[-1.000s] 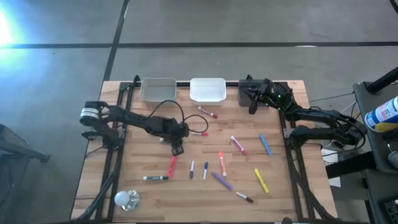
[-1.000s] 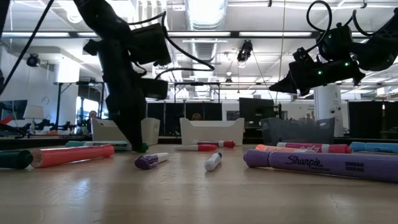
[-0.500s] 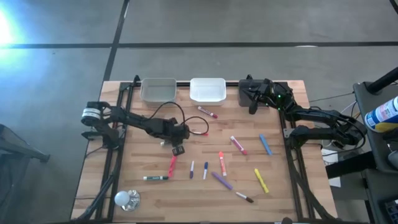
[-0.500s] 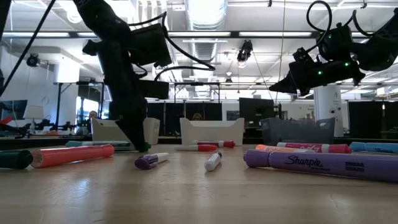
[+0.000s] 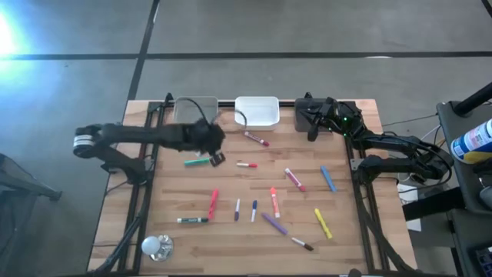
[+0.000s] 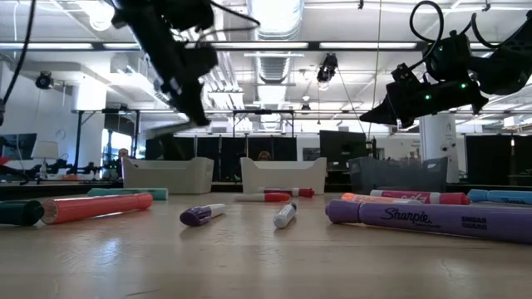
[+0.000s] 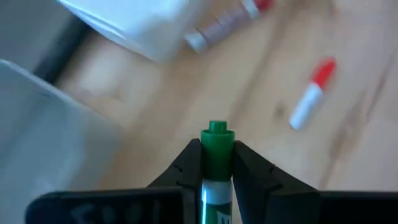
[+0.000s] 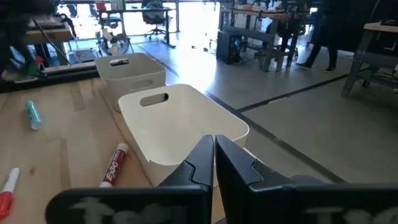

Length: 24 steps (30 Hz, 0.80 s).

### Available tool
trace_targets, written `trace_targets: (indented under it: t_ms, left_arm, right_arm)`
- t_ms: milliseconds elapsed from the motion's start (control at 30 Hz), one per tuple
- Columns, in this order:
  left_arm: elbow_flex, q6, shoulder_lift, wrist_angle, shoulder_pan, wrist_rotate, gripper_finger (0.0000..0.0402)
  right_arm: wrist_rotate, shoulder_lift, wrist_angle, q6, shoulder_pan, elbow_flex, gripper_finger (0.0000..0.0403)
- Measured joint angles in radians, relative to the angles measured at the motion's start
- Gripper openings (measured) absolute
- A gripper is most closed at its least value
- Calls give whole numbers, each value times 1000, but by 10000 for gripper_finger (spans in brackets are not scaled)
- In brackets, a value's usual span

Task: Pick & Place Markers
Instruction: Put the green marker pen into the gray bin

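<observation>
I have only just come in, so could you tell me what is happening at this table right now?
The left gripper is shut on a green marker and holds it in the air near the clear bin at the table's far edge. The right gripper, fingers shut and empty, waits raised over the far right corner near the black bin. About a dozen other markers, such as a red one and a yellow one, lie scattered on the wooden table.
</observation>
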Motion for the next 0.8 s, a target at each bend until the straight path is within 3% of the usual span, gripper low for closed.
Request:
trace_targets:
  t_ms: [133, 333, 467, 633, 800]
  left_arm:
    - [40, 71, -79, 11, 131, -45, 57]
    - [48, 184, -87, 60, 387, -15, 58]
    - [33, 206, -12, 99, 540, 109, 58]
    - [26, 243, 134, 216, 621, 118, 59]
    - [27, 243, 276, 286, 630, 71, 59]
  right_arm:
    - [0, 0, 0, 0, 0, 0, 13]
    - [0, 0, 0, 0, 0, 0, 13]
    - [0, 0, 0, 0, 0, 0, 13]
    - [0, 0, 0, 0, 0, 0, 13]
    - [0, 0, 0, -3, 0, -3, 13]
